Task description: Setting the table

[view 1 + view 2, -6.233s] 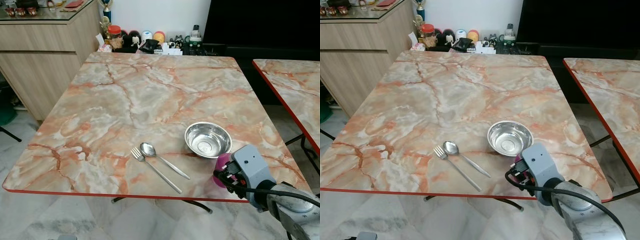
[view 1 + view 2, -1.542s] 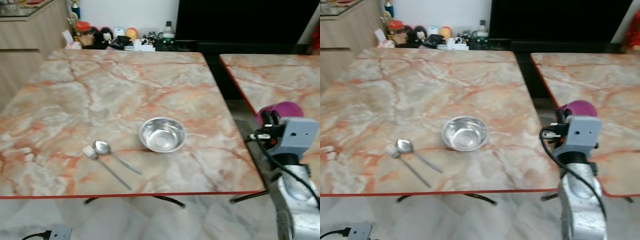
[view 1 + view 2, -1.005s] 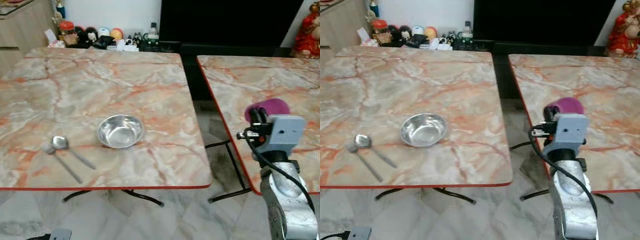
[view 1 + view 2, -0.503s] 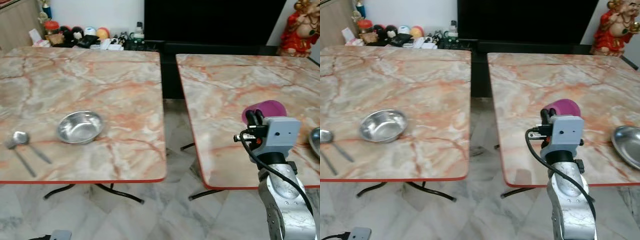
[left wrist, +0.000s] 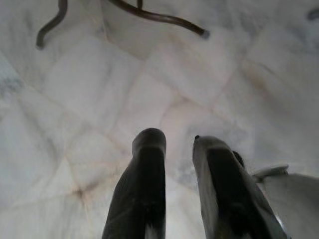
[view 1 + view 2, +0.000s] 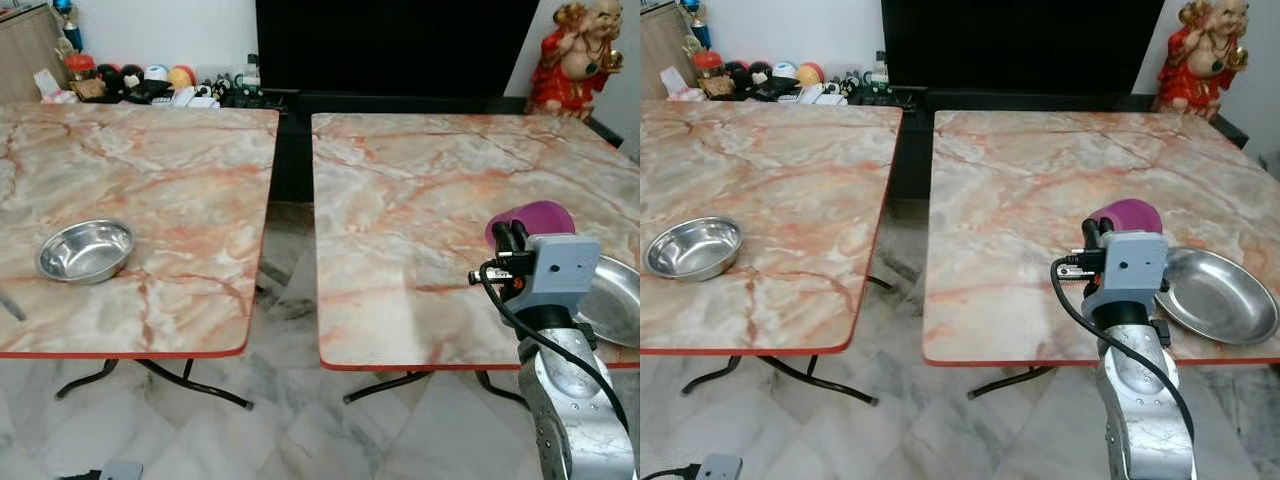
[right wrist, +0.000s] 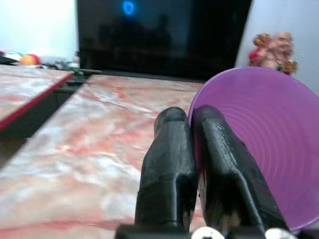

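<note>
Left desk (image 6: 150,180): marble-patterned top with red edge. Carries one steel bowl (image 6: 85,250) near its near-right part. Judged a partly laid place.

Right desk (image 6: 1040,190): same pattern, standing just beside the left one with a gap of floor between. Its top is largely bare; a steel plate (image 6: 1218,294) lies at the near-right edge. Judged the place now being laid: plate down, cup not yet set, no cutlery seen on it.

Red figurine (image 6: 1195,55): far right, beyond the right desk, beside a dark screen.

Assorted small items (image 6: 150,82): a row on the far side, beyond the left desk; too small to list.

Right gripper (image 7: 192,149): raised over the near-right part of the right desk, just left of the plate. Fingers clenched on the rim of the purple cup (image 7: 259,149), one finger inside the wall, one outside, almost touching each other.

Purple cup: held above the desk, tipped on its side with its mouth toward the wrist camera, not resting on anything. Remaining, by judgement: lower it upright beside the plate and let go.

Left gripper (image 5: 177,174): hangs idle over the pale floor tiles, fingers slightly parted, holding nothing.
</note>
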Motion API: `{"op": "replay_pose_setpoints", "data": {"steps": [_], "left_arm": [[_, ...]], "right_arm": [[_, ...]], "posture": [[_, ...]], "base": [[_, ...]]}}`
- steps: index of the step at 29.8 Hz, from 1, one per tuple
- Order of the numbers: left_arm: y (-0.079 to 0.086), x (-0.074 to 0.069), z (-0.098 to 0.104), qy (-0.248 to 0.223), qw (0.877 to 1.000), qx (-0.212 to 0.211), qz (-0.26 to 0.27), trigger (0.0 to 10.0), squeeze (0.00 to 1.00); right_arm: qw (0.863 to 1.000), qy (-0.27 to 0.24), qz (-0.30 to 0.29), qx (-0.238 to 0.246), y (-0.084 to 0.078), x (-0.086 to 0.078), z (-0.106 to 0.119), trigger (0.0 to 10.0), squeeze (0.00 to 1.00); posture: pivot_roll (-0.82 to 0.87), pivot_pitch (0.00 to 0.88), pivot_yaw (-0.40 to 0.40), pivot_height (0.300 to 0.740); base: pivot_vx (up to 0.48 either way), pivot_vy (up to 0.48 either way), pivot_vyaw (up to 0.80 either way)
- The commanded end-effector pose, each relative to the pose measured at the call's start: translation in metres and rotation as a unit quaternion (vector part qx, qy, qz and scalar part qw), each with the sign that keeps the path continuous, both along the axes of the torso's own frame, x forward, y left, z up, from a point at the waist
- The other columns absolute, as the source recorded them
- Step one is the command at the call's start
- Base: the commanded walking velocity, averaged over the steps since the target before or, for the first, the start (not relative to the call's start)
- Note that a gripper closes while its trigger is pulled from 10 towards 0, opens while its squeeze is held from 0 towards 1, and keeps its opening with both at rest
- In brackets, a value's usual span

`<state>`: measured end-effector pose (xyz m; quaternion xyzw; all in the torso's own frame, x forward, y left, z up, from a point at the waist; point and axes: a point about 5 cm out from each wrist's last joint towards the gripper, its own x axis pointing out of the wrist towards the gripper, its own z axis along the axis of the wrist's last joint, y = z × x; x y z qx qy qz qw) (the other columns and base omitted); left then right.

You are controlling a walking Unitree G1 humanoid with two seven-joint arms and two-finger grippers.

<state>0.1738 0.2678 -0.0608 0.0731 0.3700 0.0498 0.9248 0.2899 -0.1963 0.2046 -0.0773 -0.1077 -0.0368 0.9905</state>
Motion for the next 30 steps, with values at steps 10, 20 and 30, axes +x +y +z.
{"op": "replay_pose_setpoints", "data": {"steps": [10,20,30], "left_arm": [[0.0037,-0.0061,-0.0018,0.009,1.000,-0.002,0.007,10.0,0.00],[0.0040,-0.0065,-0.0020,0.009,1.000,-0.004,0.010,10.0,0.00],[0.0050,-0.0060,-0.0014,0.007,1.000,-0.003,0.013,10.0,0.00]], "right_arm": [[1.000,-0.007,-0.006,0.003,-0.0004,0.0024,0.0063,10.0,0.00],[1.000,-0.001,-0.006,0.003,0.0017,0.0039,0.0047,10.0,0.00],[1.000,0.003,-0.005,0.002,0.0032,0.0053,0.0040,10.0,0.00]], "posture": [[-0.07,0.117,-0.004,0.740],[-0.06,0.122,-0.004,0.740],[-0.06,0.130,-0.004,0.740]], "base": [[0.025,0.000,0.00],[0.272,0.000,0.00],[0.293,0.000,0.00]]}}
